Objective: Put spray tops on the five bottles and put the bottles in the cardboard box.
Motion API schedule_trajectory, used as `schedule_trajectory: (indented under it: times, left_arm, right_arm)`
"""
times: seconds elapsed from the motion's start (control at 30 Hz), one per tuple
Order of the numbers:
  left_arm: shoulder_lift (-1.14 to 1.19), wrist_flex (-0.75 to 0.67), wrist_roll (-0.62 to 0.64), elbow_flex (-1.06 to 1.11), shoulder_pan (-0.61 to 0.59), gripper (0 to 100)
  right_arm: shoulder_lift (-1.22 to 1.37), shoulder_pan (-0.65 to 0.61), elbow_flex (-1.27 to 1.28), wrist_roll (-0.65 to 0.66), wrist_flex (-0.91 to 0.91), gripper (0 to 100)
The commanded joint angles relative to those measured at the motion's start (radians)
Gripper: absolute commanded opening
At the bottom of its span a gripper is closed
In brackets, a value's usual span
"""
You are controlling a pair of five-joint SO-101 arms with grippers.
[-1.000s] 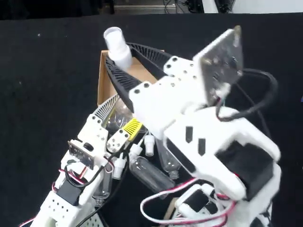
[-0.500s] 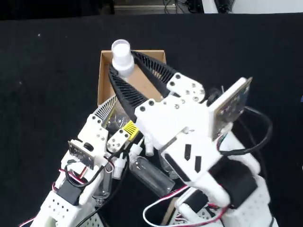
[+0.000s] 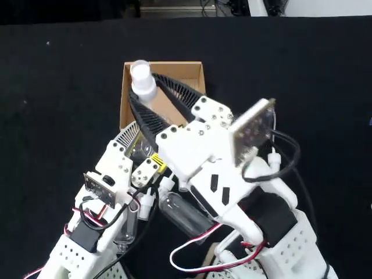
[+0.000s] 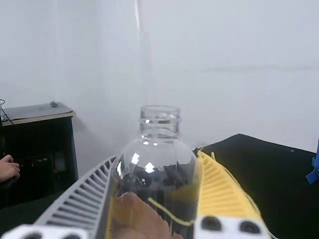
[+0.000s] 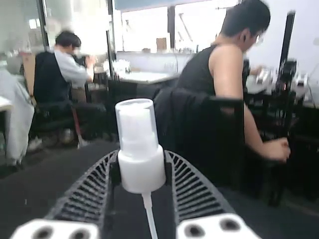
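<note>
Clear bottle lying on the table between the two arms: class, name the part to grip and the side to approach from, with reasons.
Probably mid-body, from above, closing across the width of the clear bottle. It lies on its side, its round body exposed upward, while the left arm and right arm crowd its ends.

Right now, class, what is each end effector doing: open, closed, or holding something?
Left end effector: closed on an uncapped clear bottle.
Right end effector: closed on a white spray top.

Non-task items you had in view | black table (image 3: 58, 145) | white wall (image 4: 224, 59) | dark cabinet (image 4: 40, 149) standing against that wall | black chair (image 5: 209, 139) in the room behind
</note>
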Motion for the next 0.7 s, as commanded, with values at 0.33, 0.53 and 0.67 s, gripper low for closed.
schedule_trajectory:
  times: [0.33,0.53,0.67]
  left_arm:
    - [-0.005,0.003,-0.002,0.021,0.001,3]
    - [-0.005,0.003,-0.002,0.021,0.001,3]
    - [-0.005,0.003,0.000,0.021,0.008,3]
  right_arm:
    - [-0.116,-0.031,-0.048,-0.002,0.296,21.5]
    - [-0.133,-0.080,-0.133,0.002,0.453,21.5]
    - [-0.160,-0.020,-0.174,0.003,0.551,21.5]
